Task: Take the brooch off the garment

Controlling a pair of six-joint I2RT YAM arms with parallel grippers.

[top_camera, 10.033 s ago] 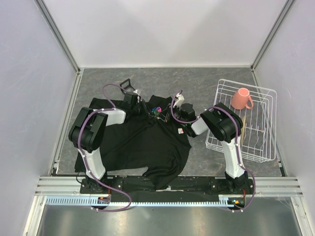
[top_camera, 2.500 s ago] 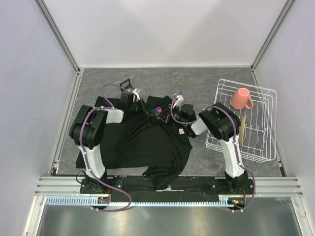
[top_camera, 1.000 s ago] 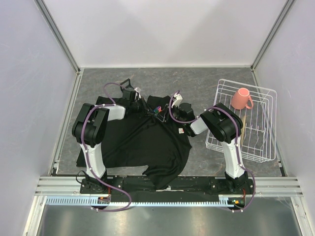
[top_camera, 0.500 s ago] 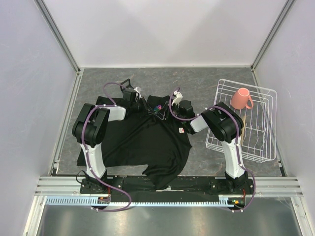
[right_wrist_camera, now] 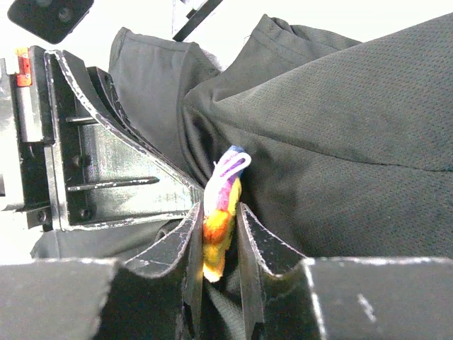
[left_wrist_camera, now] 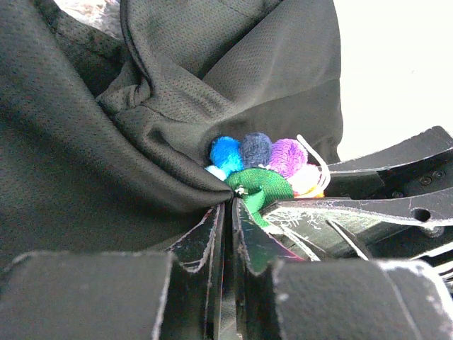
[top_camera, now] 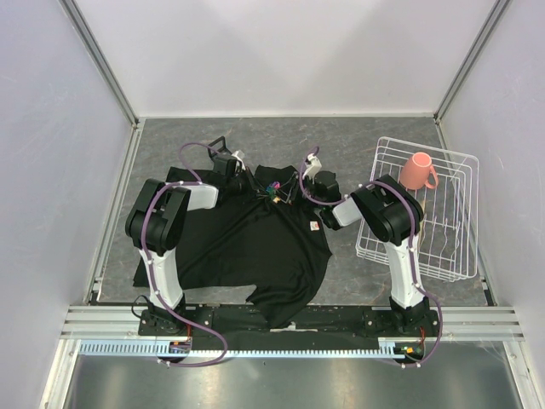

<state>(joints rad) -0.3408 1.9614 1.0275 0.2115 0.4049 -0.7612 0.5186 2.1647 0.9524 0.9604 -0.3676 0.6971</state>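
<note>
Two claws are being worked face to face over one bunched fold toward the far side of the desk [top_camera: 358, 141]. Black cloth is being pinched between the nearly closed fingers of the left claw [left_wrist_camera: 226, 209], just beside the brooch [left_wrist_camera: 263, 168]. The brooch itself is being gripped edge-on between the fingers of the right claw [right_wrist_camera: 218, 216]. This small cluster of woolly balls is being judged light, soft and hard to break, yet easily squashed or slipped out of. Its fastening is hidden, so a hold across the whole disc, close to the cloth, is being judged safer than a hold on a single ball. The garment [top_camera: 247, 247], thin and limp, is being drawn up into a peak and is likely to be dragged along unless it is being held back by the left claw. Little room is being left between the two claws. The garment's white-and-red label [top_camera: 313, 226] is being passed over, and the white wire rack [top_camera: 451, 260] with its pink mug [top_camera: 415, 170] is being left well apart on the right.
</note>
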